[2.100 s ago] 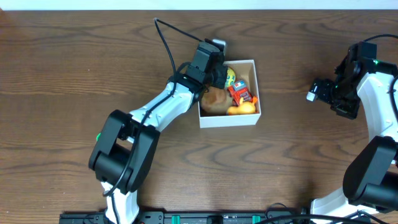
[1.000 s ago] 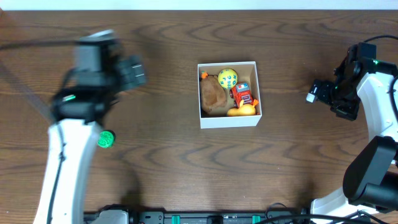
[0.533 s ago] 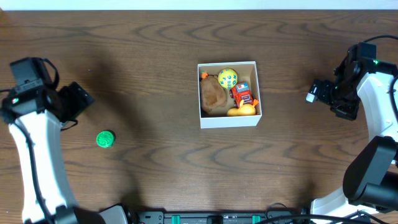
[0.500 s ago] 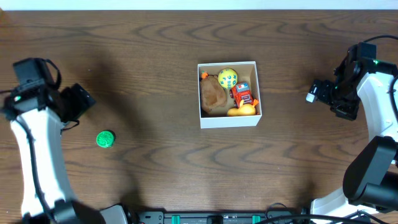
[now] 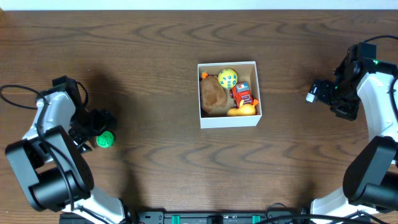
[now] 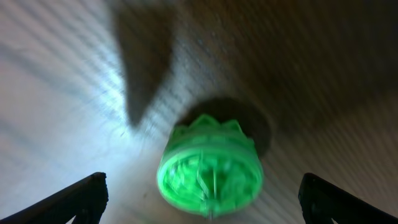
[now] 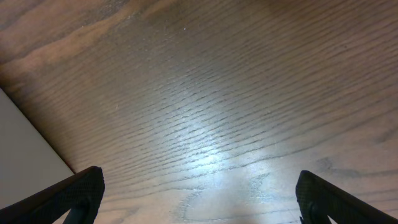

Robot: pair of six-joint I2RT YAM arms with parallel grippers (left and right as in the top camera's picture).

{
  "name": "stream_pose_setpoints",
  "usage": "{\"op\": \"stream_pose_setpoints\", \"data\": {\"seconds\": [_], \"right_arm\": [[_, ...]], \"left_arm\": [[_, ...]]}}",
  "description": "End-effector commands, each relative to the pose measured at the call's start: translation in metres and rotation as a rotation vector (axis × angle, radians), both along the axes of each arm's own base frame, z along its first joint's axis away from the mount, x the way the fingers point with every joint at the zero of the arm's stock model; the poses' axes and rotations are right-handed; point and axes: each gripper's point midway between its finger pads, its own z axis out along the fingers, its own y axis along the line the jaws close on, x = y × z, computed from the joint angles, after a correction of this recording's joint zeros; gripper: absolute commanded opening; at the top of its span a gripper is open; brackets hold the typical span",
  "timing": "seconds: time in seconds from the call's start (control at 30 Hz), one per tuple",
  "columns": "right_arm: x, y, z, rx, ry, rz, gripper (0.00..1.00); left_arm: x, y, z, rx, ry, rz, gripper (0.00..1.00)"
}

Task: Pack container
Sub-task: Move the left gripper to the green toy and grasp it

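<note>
The container, a square white-walled box, stands mid-table and holds a yellow ball, a brown plush, a red toy and a yellow duck. A round green toy lies alone on the wood at the far left. My left gripper hovers right over it. In the left wrist view the green toy lies blurred between the wide-open fingertips, untouched. My right gripper hangs open at the far right, with only bare wood between its fingers.
The dark wooden table runs under everything. A black cable loops off the left arm near the table's left edge. The right wrist view shows a pale strip at its lower left corner.
The left arm has swung away from the container to the far left and dropped down over the green toy. The right arm has not moved.
</note>
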Motion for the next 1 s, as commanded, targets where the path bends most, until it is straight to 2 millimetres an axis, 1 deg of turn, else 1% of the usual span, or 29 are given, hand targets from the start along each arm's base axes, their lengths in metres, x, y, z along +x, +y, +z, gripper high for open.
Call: {"op": "stream_pose_setpoints", "data": {"seconds": [0.0, 0.13, 0.5, 0.63, 0.73, 0.83, 0.97], "right_arm": [[0.0002, 0.0000, 0.0014, 0.005, -0.007, 0.006, 0.99], [0.0000, 0.0000, 0.0013, 0.005, -0.006, 0.006, 0.99], [-0.0002, 0.0001, 0.0013, 0.006, -0.005, 0.006, 0.99], [-0.0003, 0.0001, 0.0013, 0.006, -0.005, 0.006, 0.99], [-0.0003, 0.0001, 0.0013, 0.006, -0.005, 0.006, 0.99], [-0.0004, -0.0002, 0.0013, 0.006, -0.005, 0.006, 0.99], [-0.0003, -0.0002, 0.0013, 0.006, -0.005, 0.006, 0.99]], "left_arm": [[-0.0088, -0.0040, -0.0120, -0.021, 0.034, 0.007, 0.98], [-0.0105, -0.0047, -0.0188, -0.020, 0.032, 0.007, 0.98], [-0.0105, -0.0047, -0.0199, -0.019, 0.030, 0.007, 1.00], [-0.0105, -0.0047, -0.0199, -0.019, 0.030, 0.007, 0.87], [-0.0106, -0.0047, -0.0199, -0.019, 0.030, 0.007, 0.75], [-0.0108, -0.0049, -0.0200, -0.020, 0.031, 0.007, 0.73], [-0.0123, -0.0055, -0.0196, -0.022, 0.037, 0.007, 0.65]]}}
